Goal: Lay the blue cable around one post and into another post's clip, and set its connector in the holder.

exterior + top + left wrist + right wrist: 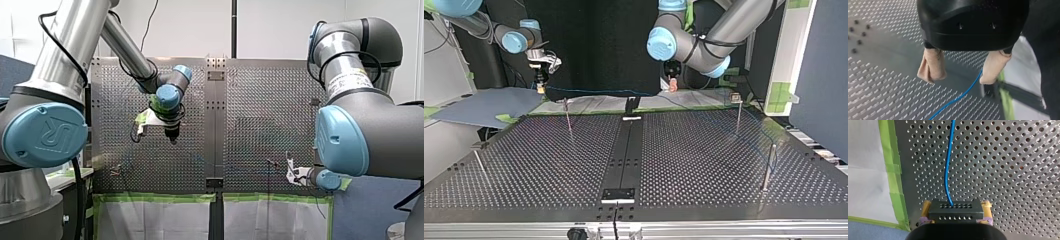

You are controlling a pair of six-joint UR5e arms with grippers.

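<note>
White wall point(285, 27); black backdrop point(604, 45); green-taped white sheet point(155, 220).

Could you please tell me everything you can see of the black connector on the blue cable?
The connector is a black, matte, plastic-looking rectangular block with two rows of small holes across its visible face. The blue cable enters the row farther from my right pincer, near the middle, and runs ahead over the perforated panel. The pincer is shut on it, a yellow-padded finger against each short end. It sits level between them, near the panel's green tape edge.
</note>
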